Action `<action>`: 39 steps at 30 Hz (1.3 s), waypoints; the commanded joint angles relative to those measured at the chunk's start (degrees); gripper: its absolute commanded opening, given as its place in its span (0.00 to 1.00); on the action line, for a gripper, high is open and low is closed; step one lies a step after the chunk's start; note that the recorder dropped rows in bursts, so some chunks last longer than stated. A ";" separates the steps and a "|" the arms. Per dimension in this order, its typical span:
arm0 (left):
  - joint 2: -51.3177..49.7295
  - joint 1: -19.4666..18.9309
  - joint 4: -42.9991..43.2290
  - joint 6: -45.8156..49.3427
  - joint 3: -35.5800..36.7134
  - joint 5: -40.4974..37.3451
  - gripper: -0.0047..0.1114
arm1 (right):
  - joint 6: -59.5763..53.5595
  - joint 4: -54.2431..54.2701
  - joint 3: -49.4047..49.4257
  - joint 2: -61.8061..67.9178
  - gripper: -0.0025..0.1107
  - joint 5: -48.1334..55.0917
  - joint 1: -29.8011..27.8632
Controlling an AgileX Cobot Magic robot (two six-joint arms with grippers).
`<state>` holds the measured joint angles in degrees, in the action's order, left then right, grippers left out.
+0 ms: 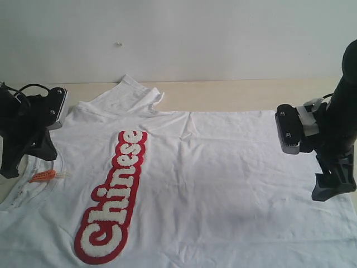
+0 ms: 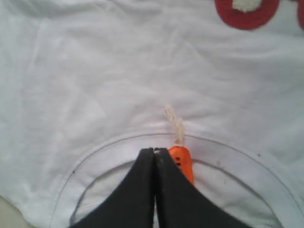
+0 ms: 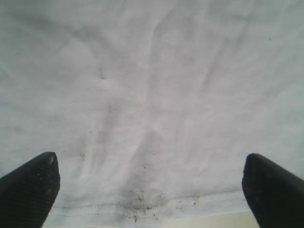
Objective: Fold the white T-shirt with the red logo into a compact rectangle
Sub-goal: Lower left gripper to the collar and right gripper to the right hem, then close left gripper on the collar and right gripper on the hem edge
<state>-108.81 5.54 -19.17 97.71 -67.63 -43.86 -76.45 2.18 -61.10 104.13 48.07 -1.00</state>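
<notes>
The white T-shirt [image 1: 223, 178] lies spread flat on the table, collar to the left and hem to the right. The red logo [image 1: 114, 198] with fuzzy white "Chinese" letters runs across its chest; only its edge [image 2: 247, 12] shows in the left wrist view. My left gripper [image 2: 155, 151] is shut, its tips together over the collar right beside the orange neck tag [image 2: 182, 161], with nothing seen between them. My right gripper [image 3: 149, 164] is open wide above the stitched hem [image 3: 142, 202], one finger [image 3: 33, 180] on each side, holding nothing.
The far sleeve [image 1: 131, 92] sticks out toward the back wall. Beige table [image 1: 234, 92] shows behind the shirt and just past the hem [image 3: 213, 221]. Both arms stand at the shirt's ends, the left gripper [image 1: 11, 167] and the right gripper [image 1: 332, 187].
</notes>
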 commanded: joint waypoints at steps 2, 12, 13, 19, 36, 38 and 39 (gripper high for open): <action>0.11 -0.46 -0.85 -7.14 -0.36 4.98 0.13 | -0.42 0.73 0.13 1.30 0.95 -0.69 -0.34; 0.11 -0.46 2.78 -9.99 0.41 3.04 0.94 | -0.42 0.83 0.13 1.94 0.95 -1.46 -0.34; 0.11 -0.46 4.20 -10.09 0.41 1.88 0.94 | -0.42 0.83 0.13 1.94 0.95 -1.46 -0.34; 0.11 -3.79 11.87 -8.31 0.55 -3.25 0.94 | -2.02 0.83 0.13 1.94 0.95 -1.56 -0.34; -2.20 -2.92 11.90 1.39 2.72 -0.21 0.94 | -3.43 0.83 0.13 6.03 0.95 -1.70 -0.34; -2.96 -2.02 11.50 1.39 1.92 -0.43 0.94 | -3.43 0.83 0.13 6.03 0.95 -1.70 -0.34; -3.25 -1.64 11.22 1.39 1.53 -0.43 0.94 | -3.43 0.83 0.13 6.03 0.95 -1.70 -0.34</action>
<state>-111.16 2.59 -6.59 98.74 -65.16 -44.42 -79.28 2.61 -60.97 110.25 46.59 -1.00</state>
